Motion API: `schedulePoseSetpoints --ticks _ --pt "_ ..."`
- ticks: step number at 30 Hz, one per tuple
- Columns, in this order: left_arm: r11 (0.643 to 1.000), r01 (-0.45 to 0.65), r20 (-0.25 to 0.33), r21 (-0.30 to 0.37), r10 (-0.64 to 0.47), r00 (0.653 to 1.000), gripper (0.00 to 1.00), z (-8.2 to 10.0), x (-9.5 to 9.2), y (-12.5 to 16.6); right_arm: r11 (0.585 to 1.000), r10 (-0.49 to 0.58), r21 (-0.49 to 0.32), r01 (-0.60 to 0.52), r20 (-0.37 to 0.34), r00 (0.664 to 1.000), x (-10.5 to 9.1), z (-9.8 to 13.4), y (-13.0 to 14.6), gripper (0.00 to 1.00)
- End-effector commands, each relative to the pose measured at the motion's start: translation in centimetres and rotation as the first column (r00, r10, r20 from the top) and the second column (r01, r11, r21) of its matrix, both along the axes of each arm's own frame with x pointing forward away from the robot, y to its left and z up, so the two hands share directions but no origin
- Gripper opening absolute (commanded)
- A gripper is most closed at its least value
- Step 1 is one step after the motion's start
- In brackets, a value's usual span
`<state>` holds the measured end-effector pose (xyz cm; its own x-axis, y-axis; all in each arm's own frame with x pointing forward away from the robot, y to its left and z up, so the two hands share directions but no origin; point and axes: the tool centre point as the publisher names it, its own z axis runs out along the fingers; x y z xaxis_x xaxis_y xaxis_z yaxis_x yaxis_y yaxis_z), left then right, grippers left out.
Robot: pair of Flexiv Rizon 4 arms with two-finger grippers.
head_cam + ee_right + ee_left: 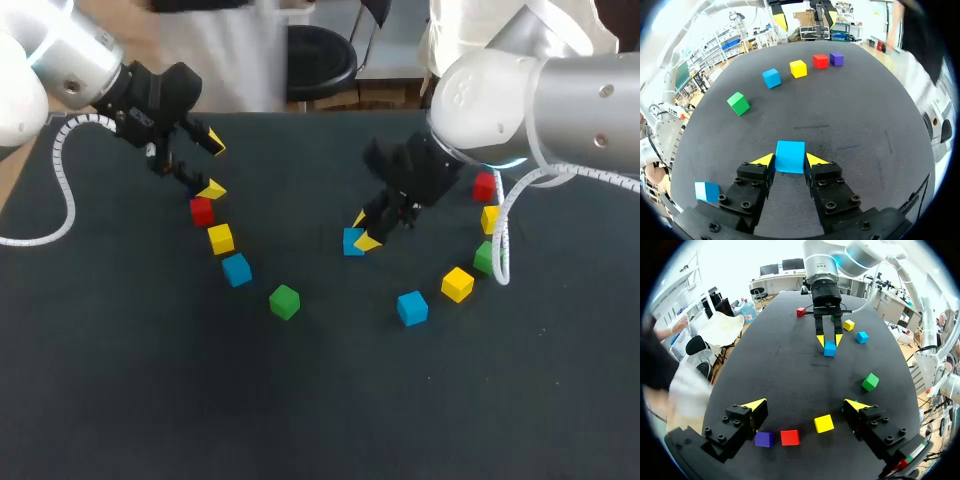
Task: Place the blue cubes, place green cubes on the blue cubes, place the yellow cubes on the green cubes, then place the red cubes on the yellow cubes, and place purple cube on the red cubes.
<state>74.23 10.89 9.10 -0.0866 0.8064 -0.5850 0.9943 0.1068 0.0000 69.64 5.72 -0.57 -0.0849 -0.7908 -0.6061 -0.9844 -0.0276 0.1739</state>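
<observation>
1. We're gripping the blue cube (790,156) w/ the right gripper (789,161): both yellow tips are pressing its sides, jaws narrowed to cube width, approx mid-table (150,400).
2. For a good placement we're aiming to set it flat & square, w/ a spot beside it for the second blue cube (411,307). The base probably needs to sit level, since four layers go on top.
3. The left gripper (213,166) is hanging wide open, holding nothing, over the purple cube (764,439) & red cube (790,437).
4. Room: the centre & near side are looking open. The green cube (284,301) is sitting well apart. We're judging the far-right cluster tight; the white cable (500,240) is dangling by the yellow cube (457,283).
</observation>
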Motion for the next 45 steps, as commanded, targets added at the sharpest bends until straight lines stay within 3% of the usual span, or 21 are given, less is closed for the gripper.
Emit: schedulePoseSetpoints --ticks 1,30,32,33,35,36,37,45 --pt "1.0 0.0 0.002 0.0 0.0 1.0 1.0 0.0 -0.1 0.03 1.0 0.0 -0.001 0.0 0.003 1.0 -0.01 0.05 0.01 0.0" --pt "1.0 0.0 0.002 0.0 0.0 1.0 1.0 0.0 -0.1 0.03 1.0 -0.001 -0.008 0.002 0.001 1.0 0.18 -0.25 -0.13 0.0" --pt "1.0 0.0 0.002 0.0 0.0 1.0 1.0 0.0 -0.1 0.03 1.0 0.001 -0.008 -0.001 -0.004 1.0 0.2 -0.36 -0.09 0.04" --pt "1.0 0.0 0.002 0.0 0.0 1.0 1.0 0.0 -0.1 0.03 1.0 0.001 -0.008 -0.001 -0.005 1.0 0.21 -0.39 -0.09 0.1" --pt "1.0 0.0 0.002 0.0 0.0 1.0 1.0 0.0 -0.1 0.03 1.0 -0.002 -0.003 0.002 -0.009 1.0 0.23 -0.42 -0.13 0.32" --pt "1.0 0.0 0.002 0.0 0.0 1.0 1.0 0.0 -0.1 0.03 1.0 -0.001 -0.002 0.001 -0.009 1.0 0.23 -0.41 -0.14 0.69" --pt "1.0 0.0 0.002 0.0 0.0 1.0 1.0 0.0 -0.1 0.03 1.0 -0.001 -0.004 0.0 -0.008 1.0 0.22 -0.37 -0.16 0.99" --pt "1.0 0.0 0.002 0.0 0.0 1.0 1.0 0.0 -0.1 0.03 1.0 0.0 -0.007 0.0 -0.005 1.0 0.23 -0.26 -0.27 1.0"
